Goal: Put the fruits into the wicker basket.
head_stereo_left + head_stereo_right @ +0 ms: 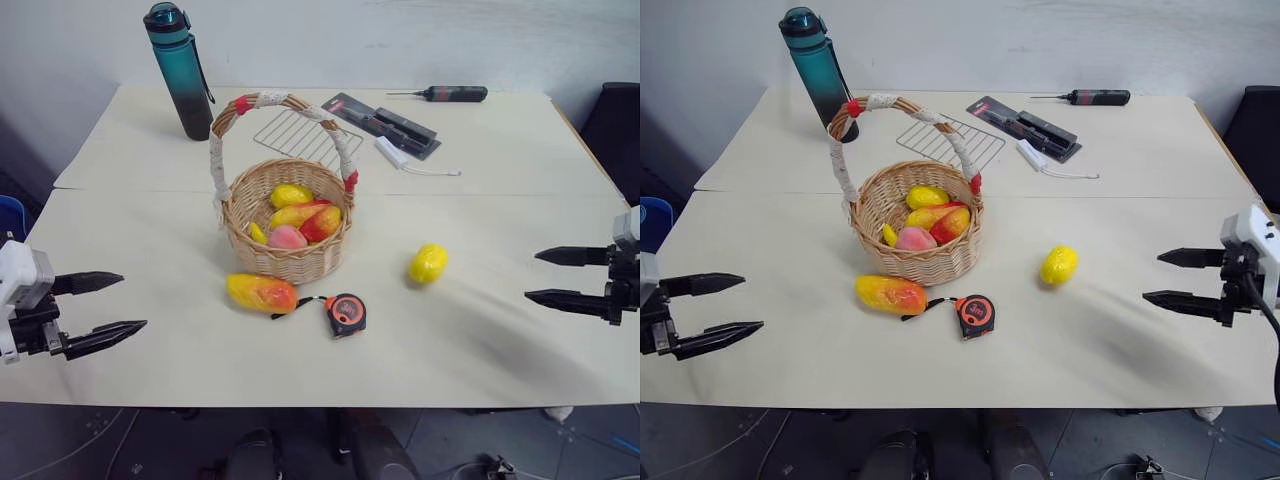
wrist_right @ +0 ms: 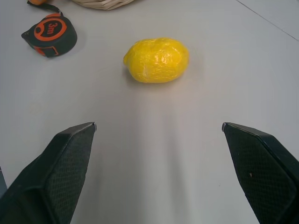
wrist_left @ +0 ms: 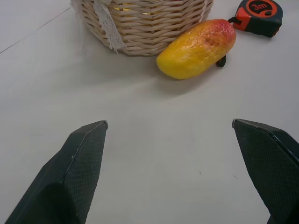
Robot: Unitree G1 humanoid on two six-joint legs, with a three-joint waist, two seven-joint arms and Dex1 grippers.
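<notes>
Both empty: left gripper (image 1: 128,304) wide near mango (image 1: 261,293), right gripper (image 1: 535,275) wide near lemon (image 1: 428,263)

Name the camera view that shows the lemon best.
The right wrist view: the lemon lies large and unblocked ahead of the open right gripper. Both eye views show it small on the table, right of the wicker basket.

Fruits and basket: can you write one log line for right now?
mango, lemon: on table | wicker basket: has fruits | left gripper, right gripper: open, empty
</notes>
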